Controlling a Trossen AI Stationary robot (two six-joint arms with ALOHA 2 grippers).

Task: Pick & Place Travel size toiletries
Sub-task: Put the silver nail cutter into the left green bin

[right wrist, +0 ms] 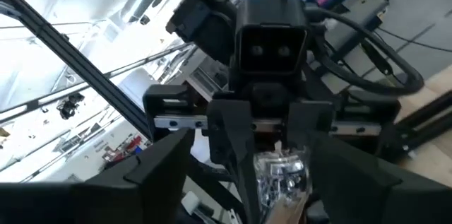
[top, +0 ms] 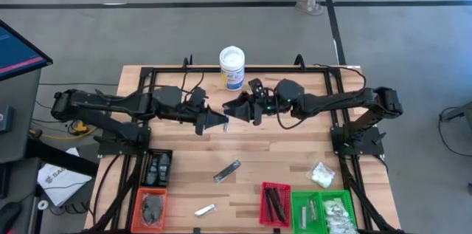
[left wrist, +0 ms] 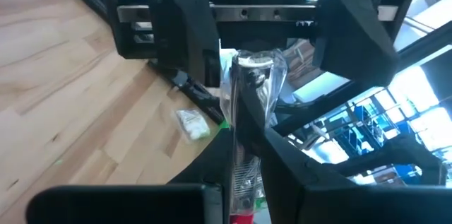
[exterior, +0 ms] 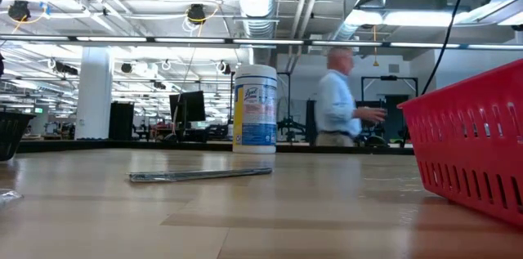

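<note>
High view: the left gripper (top: 221,121) and right gripper (top: 234,107) meet mid-air over the table's far middle, apparently passing 1 clear packet (left wrist: 253,75). The orange tray (top: 151,208) holds dark discs, the red tray (top: 276,204) black sticks, the green tray (top: 324,210) packets.

Left wrist view: the packet looks pinched by the left gripper only.

If the left releases early, it could drop.

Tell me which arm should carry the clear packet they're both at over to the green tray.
Probably the right. Both arms meet at the clear packet mid-table, but the green tray sits at the front on the right arm side, already holding similar packets. The left arm would have to cross over.
</note>
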